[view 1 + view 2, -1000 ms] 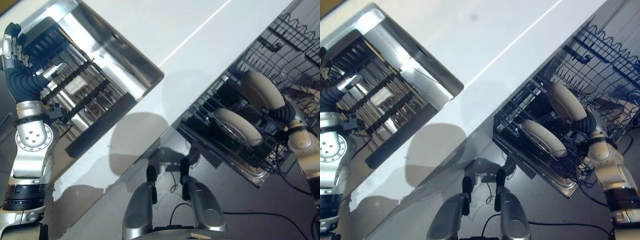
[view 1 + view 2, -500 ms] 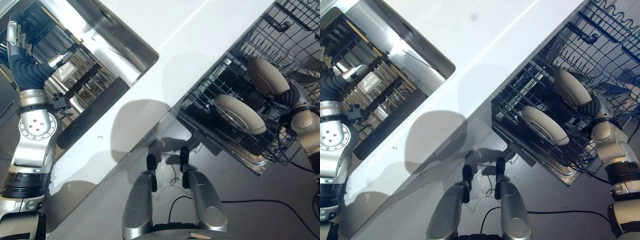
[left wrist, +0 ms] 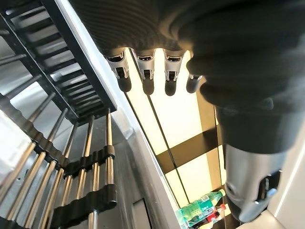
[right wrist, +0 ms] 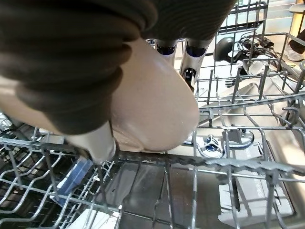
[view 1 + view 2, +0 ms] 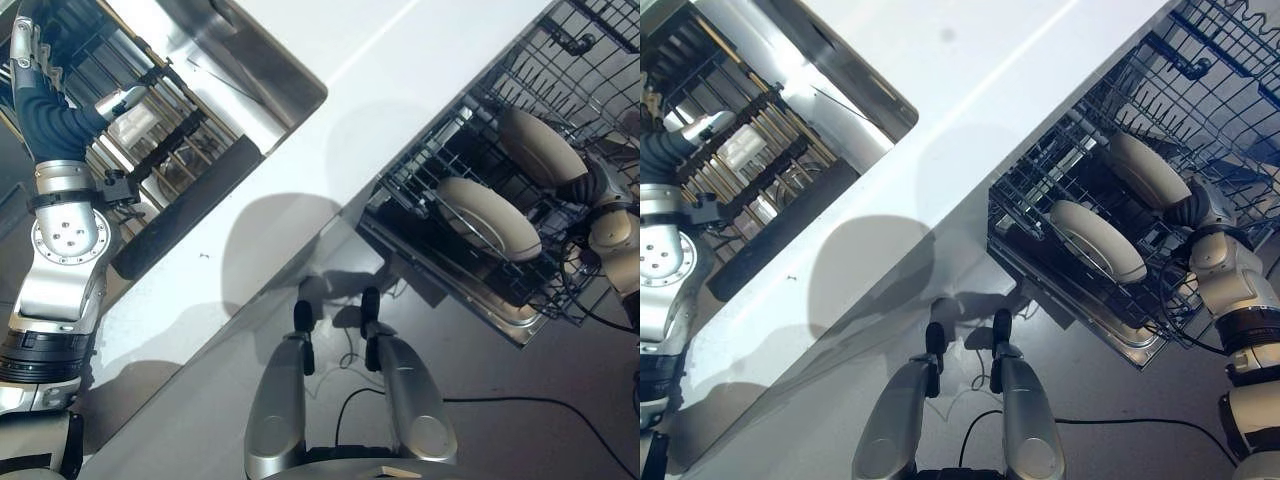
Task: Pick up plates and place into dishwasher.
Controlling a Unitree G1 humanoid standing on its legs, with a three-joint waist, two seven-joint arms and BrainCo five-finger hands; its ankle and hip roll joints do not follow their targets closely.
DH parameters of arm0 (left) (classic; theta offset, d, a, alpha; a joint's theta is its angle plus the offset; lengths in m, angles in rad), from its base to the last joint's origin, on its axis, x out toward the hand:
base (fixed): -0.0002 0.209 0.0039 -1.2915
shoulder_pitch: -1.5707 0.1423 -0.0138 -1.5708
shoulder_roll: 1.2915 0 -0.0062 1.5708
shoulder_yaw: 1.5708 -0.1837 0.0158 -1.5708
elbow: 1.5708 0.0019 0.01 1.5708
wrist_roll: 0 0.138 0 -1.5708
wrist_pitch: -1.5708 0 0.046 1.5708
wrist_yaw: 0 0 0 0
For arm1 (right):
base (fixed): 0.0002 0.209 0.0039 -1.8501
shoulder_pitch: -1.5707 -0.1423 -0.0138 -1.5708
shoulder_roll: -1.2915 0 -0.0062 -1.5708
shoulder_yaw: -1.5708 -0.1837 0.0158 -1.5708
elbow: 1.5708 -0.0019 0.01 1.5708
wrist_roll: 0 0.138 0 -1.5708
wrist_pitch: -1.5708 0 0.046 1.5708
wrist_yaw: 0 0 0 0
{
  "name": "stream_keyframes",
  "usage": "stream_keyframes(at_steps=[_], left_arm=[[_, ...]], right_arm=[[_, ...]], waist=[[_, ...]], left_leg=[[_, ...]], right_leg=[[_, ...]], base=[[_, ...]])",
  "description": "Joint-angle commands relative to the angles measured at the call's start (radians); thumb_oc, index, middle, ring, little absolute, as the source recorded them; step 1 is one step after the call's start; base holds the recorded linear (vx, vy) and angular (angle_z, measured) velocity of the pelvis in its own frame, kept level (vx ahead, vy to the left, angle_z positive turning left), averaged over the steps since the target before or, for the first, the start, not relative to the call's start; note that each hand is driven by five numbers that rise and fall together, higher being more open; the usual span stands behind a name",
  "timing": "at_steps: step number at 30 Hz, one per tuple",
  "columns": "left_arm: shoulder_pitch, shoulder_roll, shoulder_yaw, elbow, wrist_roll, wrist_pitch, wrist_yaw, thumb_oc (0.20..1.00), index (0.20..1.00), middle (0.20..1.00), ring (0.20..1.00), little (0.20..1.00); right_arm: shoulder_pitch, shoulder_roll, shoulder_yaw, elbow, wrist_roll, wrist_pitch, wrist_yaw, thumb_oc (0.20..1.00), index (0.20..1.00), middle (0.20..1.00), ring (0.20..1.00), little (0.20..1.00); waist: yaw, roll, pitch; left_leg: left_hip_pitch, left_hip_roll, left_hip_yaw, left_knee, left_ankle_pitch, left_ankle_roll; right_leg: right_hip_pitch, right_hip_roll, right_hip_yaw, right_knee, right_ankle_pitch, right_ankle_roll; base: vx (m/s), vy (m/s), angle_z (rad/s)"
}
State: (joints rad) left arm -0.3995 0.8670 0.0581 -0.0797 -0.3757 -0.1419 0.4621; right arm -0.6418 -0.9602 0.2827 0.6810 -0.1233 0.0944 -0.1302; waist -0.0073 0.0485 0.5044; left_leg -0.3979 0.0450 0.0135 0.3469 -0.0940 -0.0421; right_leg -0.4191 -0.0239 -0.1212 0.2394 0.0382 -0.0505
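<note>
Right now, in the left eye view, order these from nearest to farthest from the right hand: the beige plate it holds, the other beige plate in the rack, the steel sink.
1. Beige plate in the right hand: in its grasp, deeper in the wire dishwasher rack.
2. Second beige plate: next slot along, nearer the rack's front.
3. Steel sink: far across the white counter, by the left hand.

Two round, cream plates stand on their edges in the wire dishwasher rack [image 5: 470, 150]. The nearer plate [image 5: 487, 218] leans between the wires by itself, nothing touching it. The farther plate [image 5: 540, 147] stands behind it, a little apart. The right robot hand [image 4: 190, 59] holds this plate, with fingers on one face and the thumb on the other.
</note>
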Motion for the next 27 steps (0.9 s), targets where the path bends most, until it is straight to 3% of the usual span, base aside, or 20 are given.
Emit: stream_keyframes(at_steps=[1, 17, 27], left_arm=[[-0.047, 0.009, 0.009, -0.03, -0.015, -0.031, 0.016, 1.0, 1.0, 1.0, 1.0, 1.0], [0.044, -0.044, 0.067, -0.013, -0.022, -0.05, -0.03, 1.0, 1.0, 1.0, 1.0, 1.0], [0.143, -0.1, 0.106, -0.021, -0.01, -0.074, -0.038, 1.0, 1.0, 1.0, 1.0, 1.0]], right_arm=[[0.088, 0.041, 0.084, 0.053, 0.026, 0.062, 0.012, 1.0, 1.0, 1.0, 1.0, 1.0], [0.167, 0.054, -0.05, -0.083, -0.056, 0.077, -0.036, 1.0, 1.0, 1.0, 1.0, 1.0], [0.25, 0.076, -0.221, -0.432, -0.217, 0.146, -0.083, 1.0, 1.0, 1.0, 1.0, 1.0]], waist=[[0.007, 0.03, 0.016], [0.0, 0.011, -0.01], [-0.029, 0.008, -0.026]], left_leg=[[-0.08, 0.047, -0.042, -0.027, 0.116, -0.042], [-0.004, 0.032, -0.029, -0.052, 0.101, -0.034], [0.014, 0.027, -0.018, -0.06, 0.093, -0.028]], right_leg=[[0.042, -0.038, -0.005, -0.001, -0.067, 0.058], [0.108, -0.047, 0.003, -0.042, -0.048, 0.071], [0.109, -0.046, 0.018, -0.039, -0.047, 0.076]], base=[[0.0, 0.0, 0.0], [0.01, 0.016, 0.03], [0.01, 0.024, -0.02]])
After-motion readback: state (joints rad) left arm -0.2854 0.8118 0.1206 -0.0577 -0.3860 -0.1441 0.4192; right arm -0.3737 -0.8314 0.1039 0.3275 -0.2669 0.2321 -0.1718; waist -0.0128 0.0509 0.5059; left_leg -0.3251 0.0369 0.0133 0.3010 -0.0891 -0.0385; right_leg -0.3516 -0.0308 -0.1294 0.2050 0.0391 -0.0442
